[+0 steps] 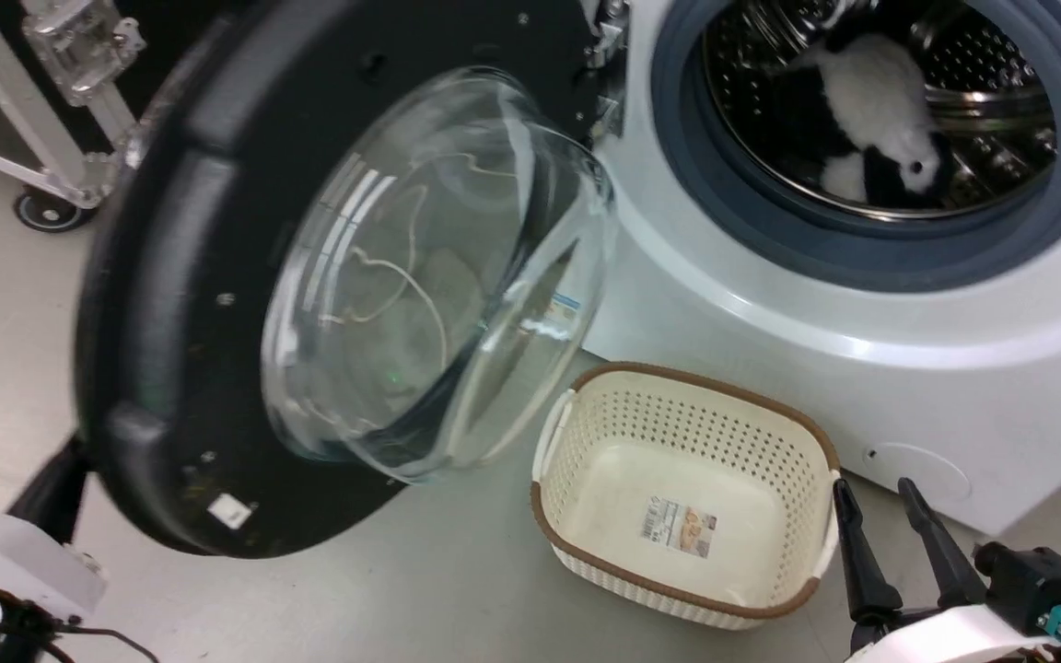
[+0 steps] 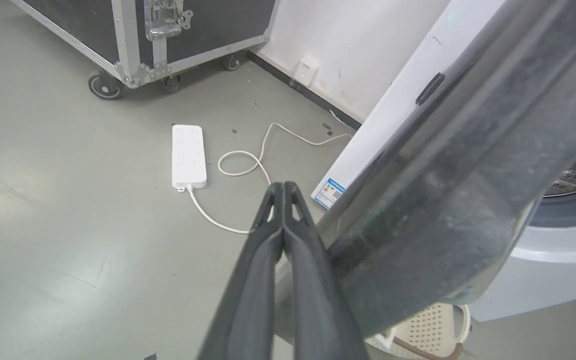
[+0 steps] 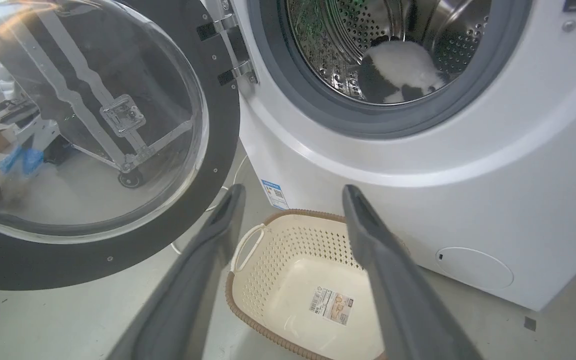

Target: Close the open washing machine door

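Left gripper [image 2: 284, 186] pinched beside door [image 2: 468, 170] — power strip [image 2: 188, 155] beyond.

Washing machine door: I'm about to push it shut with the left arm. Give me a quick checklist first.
1. Door: the washing machine door stands swung wide open: ok.
2. Pusher: the left gripper, fingers shut, sits beside the door's outer rim: ok; contact cannot tell.
3. Other arm: the right gripper, open, is low beside the basket, outside the opening: ok.
4. Load: the plush toy lies inside the drum, off the gasket: ok.
5. Swing path: the basket stands on the floor before the washing machine; clearance under the door: cannot tell.
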